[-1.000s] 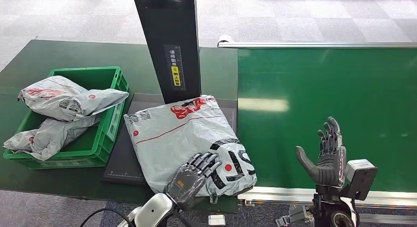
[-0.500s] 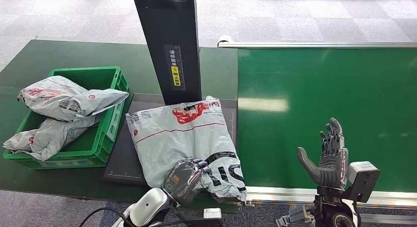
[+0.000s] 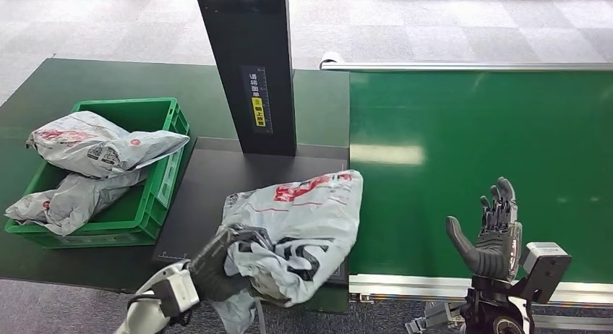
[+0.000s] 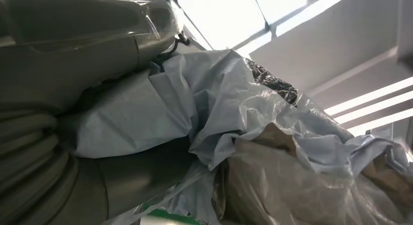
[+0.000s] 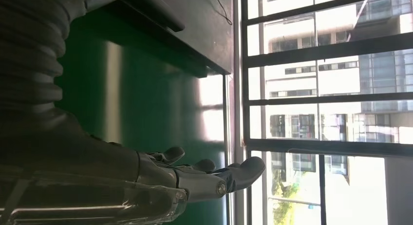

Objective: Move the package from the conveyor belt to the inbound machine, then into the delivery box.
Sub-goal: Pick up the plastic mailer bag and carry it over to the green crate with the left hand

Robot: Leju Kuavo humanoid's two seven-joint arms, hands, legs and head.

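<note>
Fingers of the left hand (image 3: 217,260) grip the crumpled near edge of the grey package (image 3: 300,229), which lies over the front of the black scanner plate (image 3: 217,182) below the dark post (image 3: 249,66). Beside it, the right hand (image 3: 491,236) stands empty over the green conveyor belt (image 3: 477,131), fingers spread upward. Two more bags fill the green box (image 3: 163,178).

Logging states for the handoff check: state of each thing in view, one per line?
package: gripped by the left hand, crumpled, near end lifted off the inbound machine
left hand: grips the package
right hand: holds nothing, fingers apart, upright over the belt edge
conveyor belt: bare
delivery box: holds two packages
</note>
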